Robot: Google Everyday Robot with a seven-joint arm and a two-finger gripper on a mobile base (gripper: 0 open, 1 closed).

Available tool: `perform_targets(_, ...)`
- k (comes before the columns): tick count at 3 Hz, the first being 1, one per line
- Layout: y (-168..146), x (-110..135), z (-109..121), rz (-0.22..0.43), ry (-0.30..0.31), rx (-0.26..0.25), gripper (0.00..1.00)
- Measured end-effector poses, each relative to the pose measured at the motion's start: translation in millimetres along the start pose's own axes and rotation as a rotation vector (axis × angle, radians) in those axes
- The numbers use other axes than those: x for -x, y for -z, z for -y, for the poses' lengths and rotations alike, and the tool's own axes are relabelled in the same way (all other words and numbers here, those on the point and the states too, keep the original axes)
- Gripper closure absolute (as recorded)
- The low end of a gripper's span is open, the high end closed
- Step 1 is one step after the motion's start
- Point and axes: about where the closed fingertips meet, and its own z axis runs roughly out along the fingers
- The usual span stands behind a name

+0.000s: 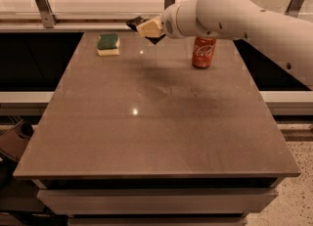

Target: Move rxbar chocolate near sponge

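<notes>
Down-left of the gripper [143, 26], whose fingers are closed on the rxbar chocolate [133, 23], lies the sponge [108, 44].

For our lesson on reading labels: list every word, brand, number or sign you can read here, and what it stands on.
"Coca-Cola": white script on the red can, on the far right of the table.
The rxbar chocolate, held in the gripper above the table's far edge, right of the sponge: lettering too blurred to read.
Nothing else carries readable text.
</notes>
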Motion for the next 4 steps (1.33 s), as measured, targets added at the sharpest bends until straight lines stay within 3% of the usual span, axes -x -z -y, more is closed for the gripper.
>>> perform_targets(2,-43.6,12.8,4.6,0.020,-0.020,0.003,1.00)
perform_targets(4,-81.8,-3.6,13.0,0.027,-0.083,-0.003,1.00)
